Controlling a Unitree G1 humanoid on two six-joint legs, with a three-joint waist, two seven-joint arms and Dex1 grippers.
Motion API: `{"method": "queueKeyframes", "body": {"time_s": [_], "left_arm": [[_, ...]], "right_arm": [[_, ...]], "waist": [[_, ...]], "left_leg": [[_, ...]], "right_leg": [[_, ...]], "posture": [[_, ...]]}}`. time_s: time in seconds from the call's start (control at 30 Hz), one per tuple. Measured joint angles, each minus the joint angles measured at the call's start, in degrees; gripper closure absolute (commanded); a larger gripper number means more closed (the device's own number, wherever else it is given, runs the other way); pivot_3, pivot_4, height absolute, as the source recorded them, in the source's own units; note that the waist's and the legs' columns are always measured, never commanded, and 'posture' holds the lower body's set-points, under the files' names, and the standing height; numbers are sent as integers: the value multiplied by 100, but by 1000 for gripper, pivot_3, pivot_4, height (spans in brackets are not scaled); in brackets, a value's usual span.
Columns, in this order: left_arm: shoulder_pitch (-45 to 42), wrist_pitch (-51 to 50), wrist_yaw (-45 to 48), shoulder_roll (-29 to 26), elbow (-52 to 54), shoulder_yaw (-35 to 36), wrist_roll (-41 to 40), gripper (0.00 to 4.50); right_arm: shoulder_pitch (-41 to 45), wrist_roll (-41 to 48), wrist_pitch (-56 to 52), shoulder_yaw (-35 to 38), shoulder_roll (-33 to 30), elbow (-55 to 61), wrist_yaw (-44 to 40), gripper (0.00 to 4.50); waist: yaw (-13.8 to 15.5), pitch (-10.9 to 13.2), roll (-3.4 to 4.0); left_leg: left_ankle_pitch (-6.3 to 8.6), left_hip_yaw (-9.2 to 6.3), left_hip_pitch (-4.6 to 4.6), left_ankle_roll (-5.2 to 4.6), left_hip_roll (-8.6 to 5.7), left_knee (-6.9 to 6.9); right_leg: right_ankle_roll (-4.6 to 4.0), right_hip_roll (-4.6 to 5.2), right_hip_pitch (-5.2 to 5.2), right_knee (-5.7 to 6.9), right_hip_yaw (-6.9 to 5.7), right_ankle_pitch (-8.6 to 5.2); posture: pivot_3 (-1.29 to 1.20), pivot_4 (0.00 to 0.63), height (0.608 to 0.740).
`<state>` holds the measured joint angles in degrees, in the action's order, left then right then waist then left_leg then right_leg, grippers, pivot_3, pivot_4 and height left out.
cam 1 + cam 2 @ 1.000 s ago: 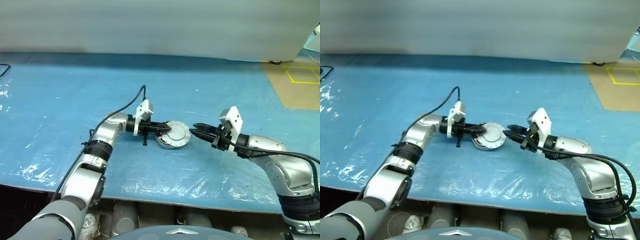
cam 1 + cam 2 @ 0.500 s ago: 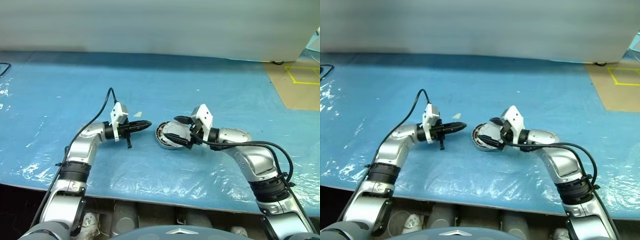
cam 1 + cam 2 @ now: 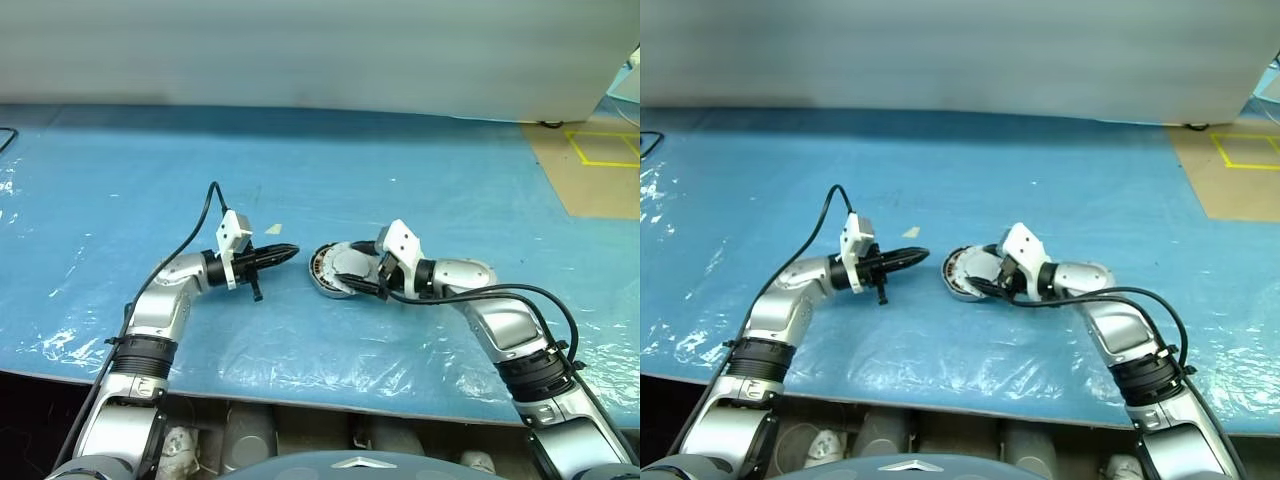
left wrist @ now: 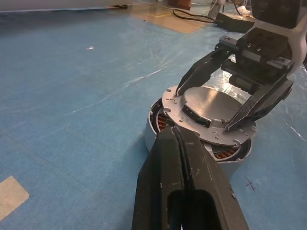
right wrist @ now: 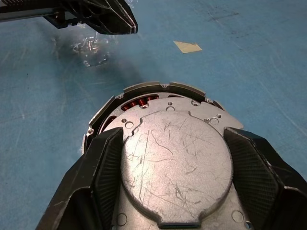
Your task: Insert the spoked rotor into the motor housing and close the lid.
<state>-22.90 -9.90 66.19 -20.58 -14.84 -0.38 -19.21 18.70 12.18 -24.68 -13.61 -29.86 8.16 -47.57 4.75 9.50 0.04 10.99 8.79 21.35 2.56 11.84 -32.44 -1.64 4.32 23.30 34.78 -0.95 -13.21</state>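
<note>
Plainly, the scratched lid [image 5: 175,158] bears no readable writing or label.

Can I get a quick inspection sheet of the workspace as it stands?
Surface: blue sheet, wrinkled clear film near the front edge.
Job's things: lid lies off-centre on the motor housing, copper windings showing at one side; spoked rotor not made out.
Clutter: small tape scrap on the sheet.
Hands: left hand shut, apart from the housing; right hand has a finger on each side of the lid.
Cables: black cable loops from the left wrist.
Surroundings: yellow floor markings at far right.
</note>
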Motion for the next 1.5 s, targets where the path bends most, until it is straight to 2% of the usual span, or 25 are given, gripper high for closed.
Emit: {"method": "queueKeyframes", "body": {"time_s": [0.3, 0.4, 0.6, 0.83, 1.07, 1.2, 1.33, 1.5], "left_arm": [[-143, 127, -62, 7, -136, 19, -17, 4500], [-152, 168, -69, 23, -175, 19, -61, 4500], [-117, 254, -67, 10, -271, 18, -70, 4500], [33, 264, -31, -55, -236, 20, -109, 4500], [411, 348, 177, -337, -64, 18, -147, 4500], [482, 490, 186, -383, -114, 19, -139, 4500], [477, 702, 223, -368, -382, 19, -132, 4500], [462, 1078, 310, -294, -907, 19, -97, 4500]], "right_arm": [[-33, -39, -91, 13, 265, 54, 88, 1557], [-10, 299, -419, 178, 505, 58, 142, 1557], [253, 548, -1074, 230, 475, 227, 175, 1557], [351, 5, -1152, -129, 441, 270, 538, 1557], [404, -65, -1563, -63, 998, 258, 1037, 1557], [510, -101, -1673, -62, 1095, 161, 1171, 1557], [510, -130, -1684, -95, 1124, 151, 1248, 1557], [508, 30, -2126, 167, 1522, 181, 1513, 1557]], "waist": [[-83, 0, 0], [-102, 0, 0], [-81, 0, 0], [-95, 0, 0], [-104, 0, 0], [-94, -1, -1], [-101, -1, -1], [-108, -2, -2]], "left_leg": [[-5, 0, 0, -8, 1, -1], [-8, 0, -1, -13, 2, 0], [-8, 0, 1, -13, 1, -2], [-2, 1, -4, -2, 1, -1], [2, 5, -20, 4, 1, -3], [2, 9, -24, 5, 0, -6], [2, 12, -32, 6, 0, -6], [2, 12, -37, 6, 0, -6]], "right_leg": [[0, 0, 1, 2, 0, 0], [-1, -2, 2, 4, 2, 0], [-1, -1, 2, 4, 1, 0], [-1, -2, 2, 4, 3, 0], [-1, -3, -6, 9, 12, 0], [0, -3, -8, 11, 19, 0], [0, -4, -10, 13, 23, 0], [0, -6, -10, 17, 29, 0]], "posture": [[0, 150, 740], [0, 150, 740], [0, 150, 740], [0, 150, 740], [0, 150, 740], [0, 150, 740], [0, 150, 740], [0, 150, 740]]}}
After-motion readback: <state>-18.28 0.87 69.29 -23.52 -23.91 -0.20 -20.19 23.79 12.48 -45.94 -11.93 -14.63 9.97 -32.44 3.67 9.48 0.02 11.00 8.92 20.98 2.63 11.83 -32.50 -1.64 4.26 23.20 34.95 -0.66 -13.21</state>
